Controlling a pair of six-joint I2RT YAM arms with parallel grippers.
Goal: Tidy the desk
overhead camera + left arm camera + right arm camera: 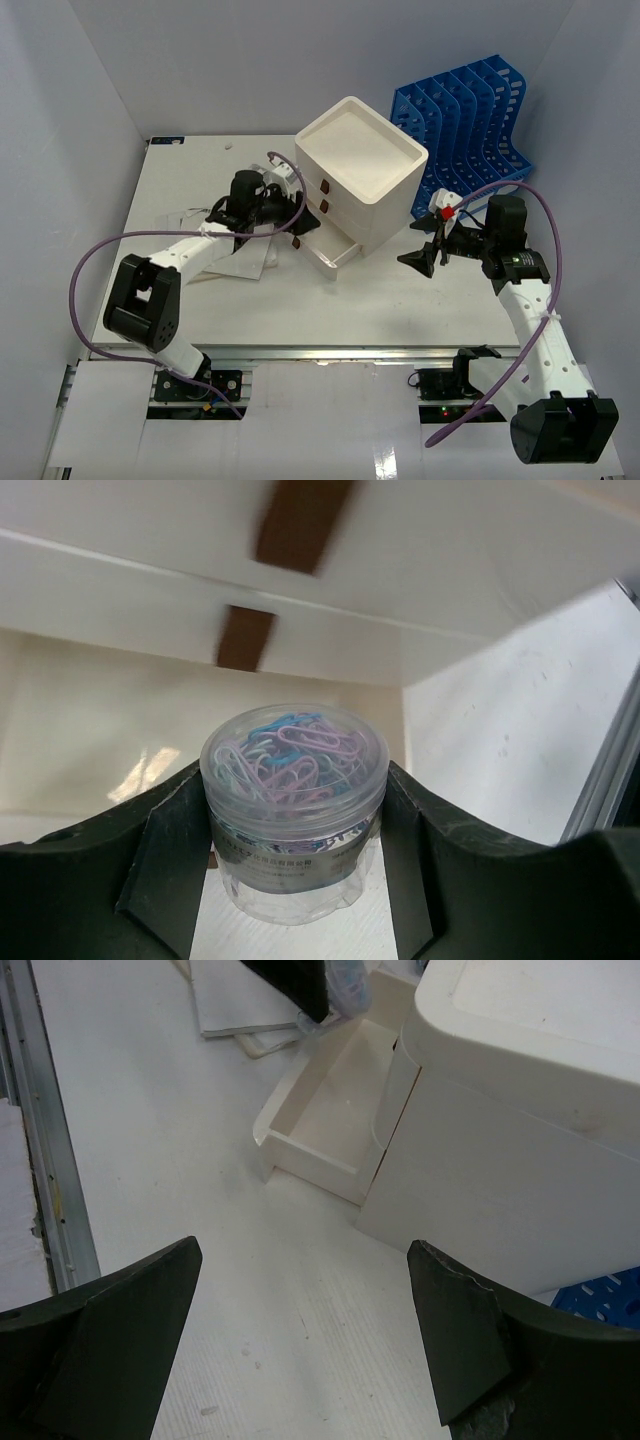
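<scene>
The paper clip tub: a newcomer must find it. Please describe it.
Find the white drawer box on the desk. By its open bottom drawer, the left gripper holds a small clear round tub, the only thing full of pastel paper clips.

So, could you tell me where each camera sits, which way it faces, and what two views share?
Top external: above and behind the robot, looking down on the desk; its left claw and right claw flank the box.
Left wrist: on the left wrist, facing the box front; its claw grips a jar.
Right wrist: on the right wrist, facing the open drawer; its open claw shows.
Shared: the drawer, in top and right wrist.
</scene>
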